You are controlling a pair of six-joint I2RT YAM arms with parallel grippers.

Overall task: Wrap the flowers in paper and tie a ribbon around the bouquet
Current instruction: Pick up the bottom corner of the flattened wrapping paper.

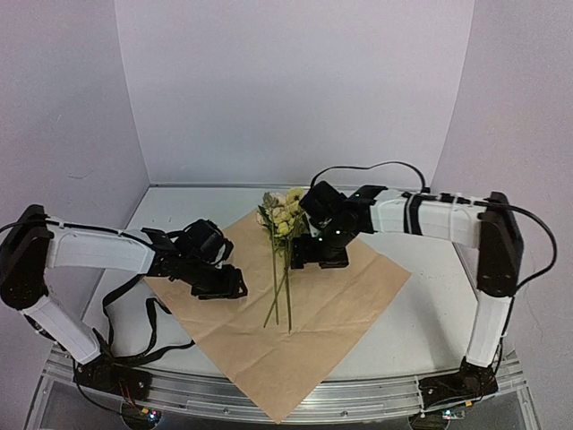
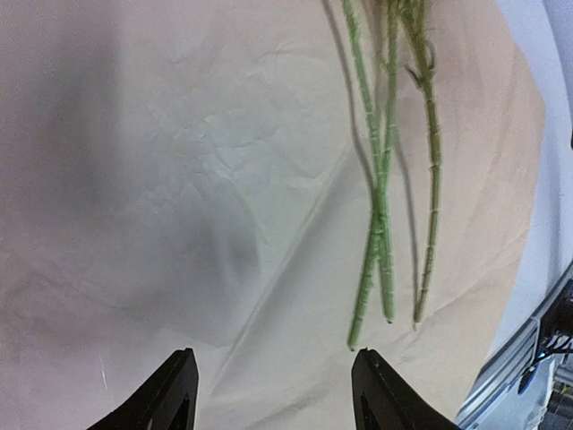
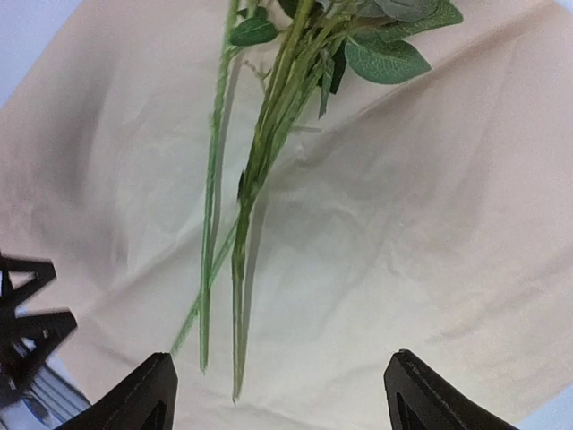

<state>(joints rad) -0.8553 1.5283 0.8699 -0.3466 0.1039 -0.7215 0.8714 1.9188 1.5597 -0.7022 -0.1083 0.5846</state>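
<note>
Both left gripper [image 2: 273,394] and right gripper [image 3: 279,394] stand released, empty; the pale yellow artificial flowers [image 1: 283,219] between them seem light, springy: grasp mid-stem.

Bare paper [image 1: 349,296] either side lies free — only the flowers [image 1: 283,224] bar the middle.

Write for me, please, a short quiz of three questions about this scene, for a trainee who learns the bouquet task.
1. True or false: the flowers lie on the paper.
2. Which colour is the paper's upper face? A) tan brown B) olive green C) white
3. What do the left gripper and the right gripper hold?

Key: 1. True. 2. A. 3. Nothing; both are open and empty, one on each side of the flowers.
</note>
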